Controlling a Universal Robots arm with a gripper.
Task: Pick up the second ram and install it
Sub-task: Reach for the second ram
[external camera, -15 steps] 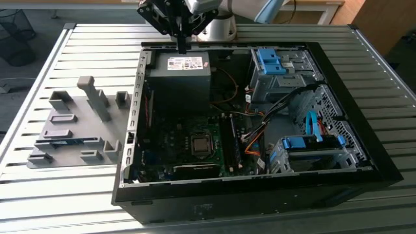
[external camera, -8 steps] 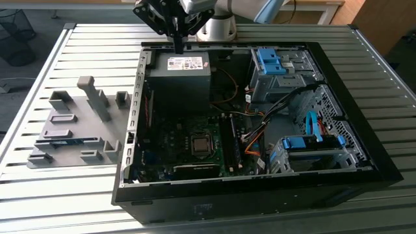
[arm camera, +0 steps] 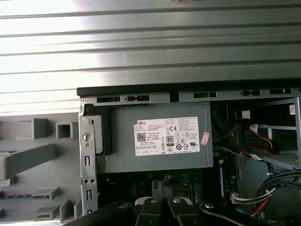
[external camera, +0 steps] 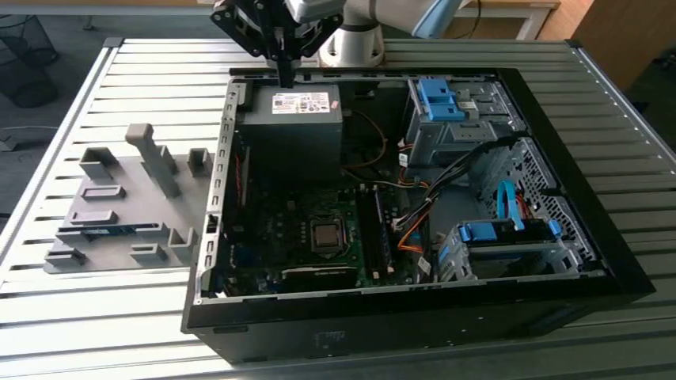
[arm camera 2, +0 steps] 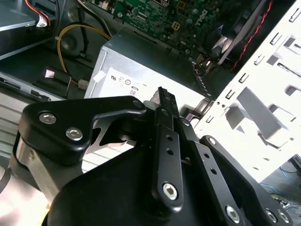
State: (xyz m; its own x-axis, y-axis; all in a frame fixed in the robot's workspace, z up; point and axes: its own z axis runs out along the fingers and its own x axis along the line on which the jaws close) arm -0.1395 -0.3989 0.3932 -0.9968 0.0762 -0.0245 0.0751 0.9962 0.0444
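On grey rack (external camera: 142,207), slim blue second ram (external camera: 100,231)

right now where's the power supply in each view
Exterior view: power supply in the case's far corner, toward the exterior view's left, by the claw.
Second wrist view: it sits just beyond the claw.
First wrist view: it sits against the case's slotted wall.
Shared landmark: its white label.

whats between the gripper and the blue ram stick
In the exterior view, the computer case's side wall and the holder's tall post stand between the gripper and the second ram.
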